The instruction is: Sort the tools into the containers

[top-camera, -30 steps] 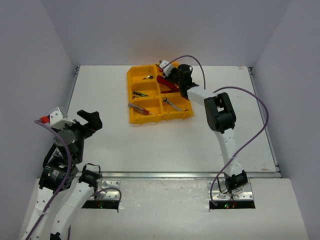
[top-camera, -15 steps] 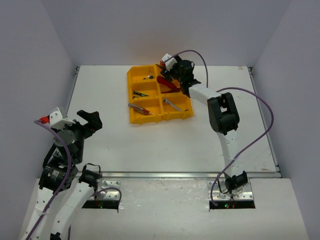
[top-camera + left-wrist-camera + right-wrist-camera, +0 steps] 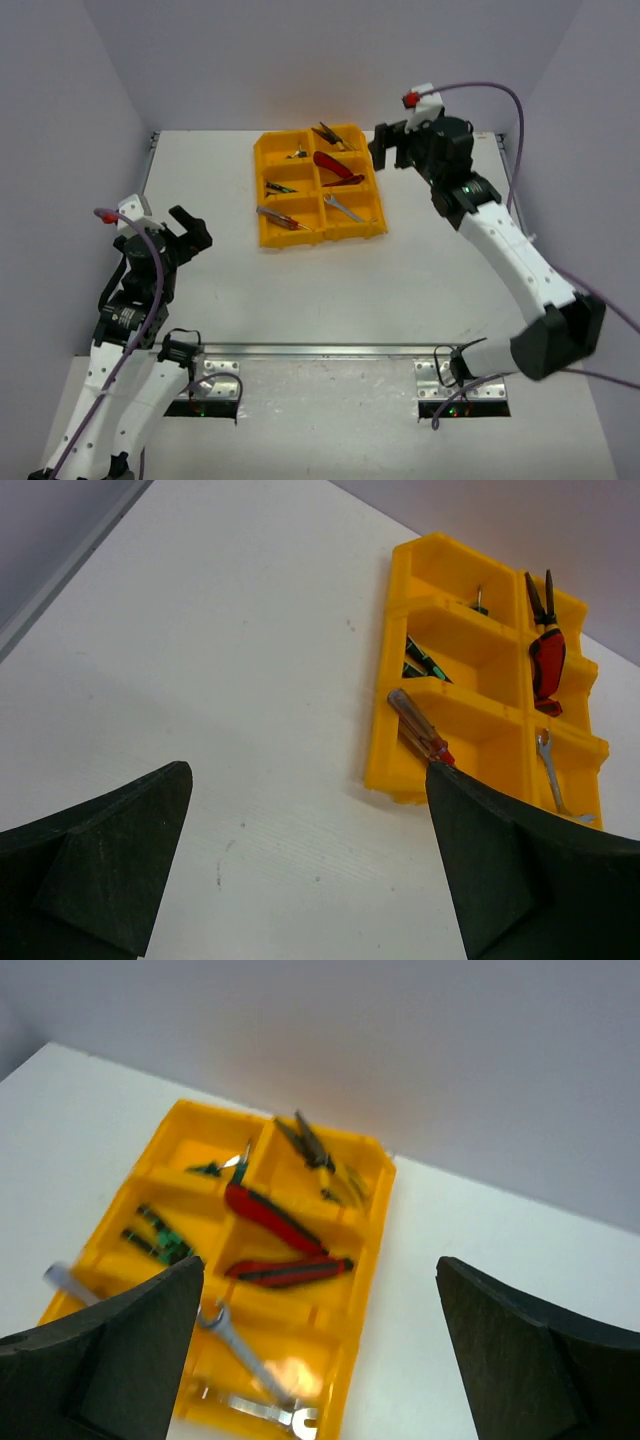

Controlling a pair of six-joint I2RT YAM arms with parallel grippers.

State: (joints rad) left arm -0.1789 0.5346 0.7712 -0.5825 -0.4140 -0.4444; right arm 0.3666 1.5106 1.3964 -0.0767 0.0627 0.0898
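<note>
1. Black left gripper (image 3: 306, 770) is spread wide and holds nothing. It hangs over the white counter (image 3: 300, 290), well to the left of the tray.
2. Yellow tray (image 3: 275, 238) sits at the far middle of the counter. Its left boxes hold a small tool (image 3: 297, 154), green screwdrivers (image 3: 280, 188) and a red-handled screwdriver (image 3: 280, 218) that pokes over the rim.
3. Its right boxes hold pliers (image 3: 333, 135), red knives (image 3: 337, 170) and a silver wrench (image 3: 343, 207).
4. Right gripper (image 3: 392, 148) is spread wide and empty, in the air just right of the tray's far end.
</note>
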